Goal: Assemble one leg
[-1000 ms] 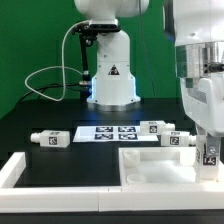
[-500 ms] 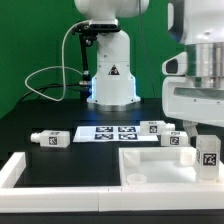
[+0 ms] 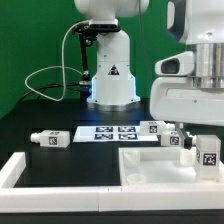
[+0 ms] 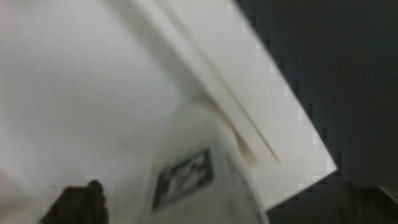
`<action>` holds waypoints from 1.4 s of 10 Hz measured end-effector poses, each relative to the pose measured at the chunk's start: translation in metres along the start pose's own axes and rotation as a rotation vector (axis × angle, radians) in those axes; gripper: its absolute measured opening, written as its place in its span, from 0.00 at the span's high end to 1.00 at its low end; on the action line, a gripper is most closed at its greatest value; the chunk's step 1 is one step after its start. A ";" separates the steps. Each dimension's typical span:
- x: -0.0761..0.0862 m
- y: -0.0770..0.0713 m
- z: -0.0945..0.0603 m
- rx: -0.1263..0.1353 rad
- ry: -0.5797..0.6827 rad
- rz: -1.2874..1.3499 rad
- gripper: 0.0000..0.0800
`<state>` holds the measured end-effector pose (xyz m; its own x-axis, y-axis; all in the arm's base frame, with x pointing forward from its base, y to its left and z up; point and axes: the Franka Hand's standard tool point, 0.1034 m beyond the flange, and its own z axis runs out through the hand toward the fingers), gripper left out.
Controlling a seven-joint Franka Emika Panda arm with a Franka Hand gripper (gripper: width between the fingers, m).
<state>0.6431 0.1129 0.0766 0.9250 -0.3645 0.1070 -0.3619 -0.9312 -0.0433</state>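
A leg (image 3: 208, 155), a short white post with a black-and-white tag, stands upright on the right part of the flat white tabletop (image 3: 160, 168). My gripper (image 3: 206, 143) hangs right over it. In the wrist view the leg (image 4: 199, 165) stands between my dark fingertips (image 4: 80, 205), with a gap showing on each side. My gripper (image 4: 228, 208) is open around it. The tabletop's edge (image 4: 267, 110) runs past the leg against the black table.
Three more legs lie on the black table: one at the exterior view's left (image 3: 50, 139) and two at its right (image 3: 155, 128), (image 3: 177, 139). The marker board (image 3: 108, 132) lies between them. A white rim frame (image 3: 20, 170) runs along the front left. The robot base (image 3: 110, 75) is behind.
My hand has turned above the leg and now shows broader in the exterior view. The leg has stayed in place with its tag still facing the camera.
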 end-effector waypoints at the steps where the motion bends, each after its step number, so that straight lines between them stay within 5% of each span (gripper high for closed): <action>1: 0.005 0.000 -0.001 0.006 0.002 -0.079 0.19; 2: 0.003 -0.001 0.001 0.005 -0.001 -0.016 0.19; 4: 0.003 0.000 0.001 0.004 0.000 0.022 0.49; 5: 0.003 0.001 0.001 0.004 -0.002 0.101 0.49; 6: 0.003 0.002 0.001 0.002 -0.003 0.168 0.64; 10: 0.003 0.007 0.003 -0.015 -0.015 0.700 0.64; 13: 0.001 0.015 0.004 0.047 -0.063 1.161 0.64; 14: 0.002 0.016 0.004 0.045 -0.079 1.190 0.64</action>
<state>0.6393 0.0977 0.0723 0.0161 -0.9962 -0.0852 -0.9941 -0.0068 -0.1085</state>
